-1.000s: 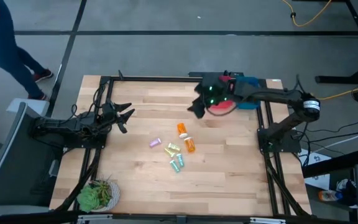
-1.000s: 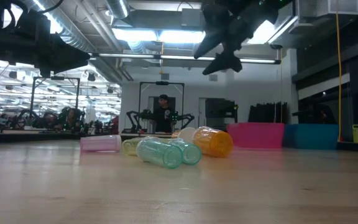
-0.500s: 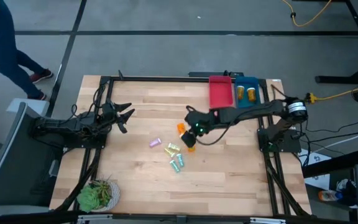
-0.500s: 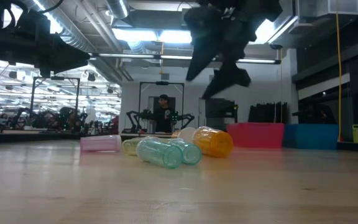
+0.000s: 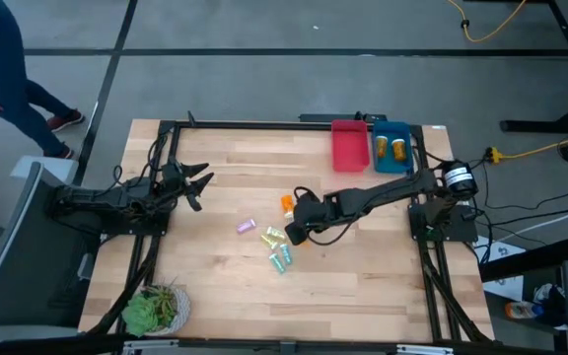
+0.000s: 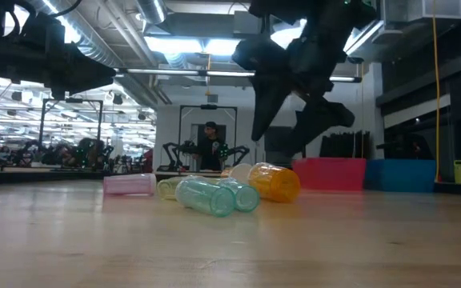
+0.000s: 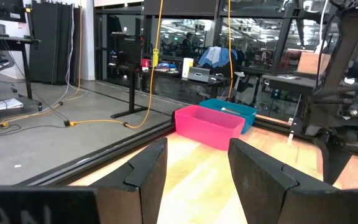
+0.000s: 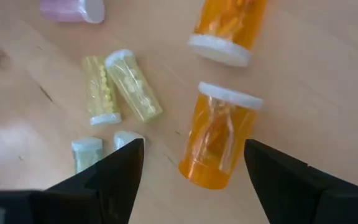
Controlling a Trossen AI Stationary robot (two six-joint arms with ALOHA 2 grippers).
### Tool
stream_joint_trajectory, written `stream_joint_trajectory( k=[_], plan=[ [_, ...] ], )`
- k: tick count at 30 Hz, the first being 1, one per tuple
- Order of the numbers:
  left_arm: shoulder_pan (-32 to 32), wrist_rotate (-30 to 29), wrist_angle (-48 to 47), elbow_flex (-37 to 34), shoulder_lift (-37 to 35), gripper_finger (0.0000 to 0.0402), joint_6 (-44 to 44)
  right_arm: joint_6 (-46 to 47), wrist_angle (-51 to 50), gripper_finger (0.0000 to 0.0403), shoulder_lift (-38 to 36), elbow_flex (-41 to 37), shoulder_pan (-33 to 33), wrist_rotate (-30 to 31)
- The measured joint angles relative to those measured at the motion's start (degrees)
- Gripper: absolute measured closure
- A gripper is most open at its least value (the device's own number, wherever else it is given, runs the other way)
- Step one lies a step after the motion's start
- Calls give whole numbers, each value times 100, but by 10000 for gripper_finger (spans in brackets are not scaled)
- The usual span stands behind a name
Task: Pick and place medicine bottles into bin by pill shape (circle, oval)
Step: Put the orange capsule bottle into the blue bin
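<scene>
Wooden desk (image 5: 215, 286): you have 2 orange bottles in the teal bin (image 5: 390, 147), pink bin (image 5: 350, 146) looks empty. About 7 medicine bottles (image 5: 276, 237) remain mid-desk. Right pincer (image 8: 188, 165) hovers spread over an orange bottle (image 8: 219, 134); left pincer (image 5: 197, 183) waits spread.

1. The table (image 5: 363, 286) is bare near and right of the bottles (image 5: 274, 242).
2. The far right corner is taken by the pink bin (image 5: 350, 146) and blue bin (image 5: 392, 148).
3. The near left corner is blocked by a plant (image 5: 151, 309).
</scene>
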Motion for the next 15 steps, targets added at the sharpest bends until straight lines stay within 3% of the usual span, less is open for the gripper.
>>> stream_joint_trajectory(
  k=[9,15],
  plan=[
    [0,-2,-1,-1,0,236,-1,282,-165,124,507,0,1,24],
    [0,-1,0,0,0,236,-2,271,-221,124,659,0,-37,468]
  ],
)
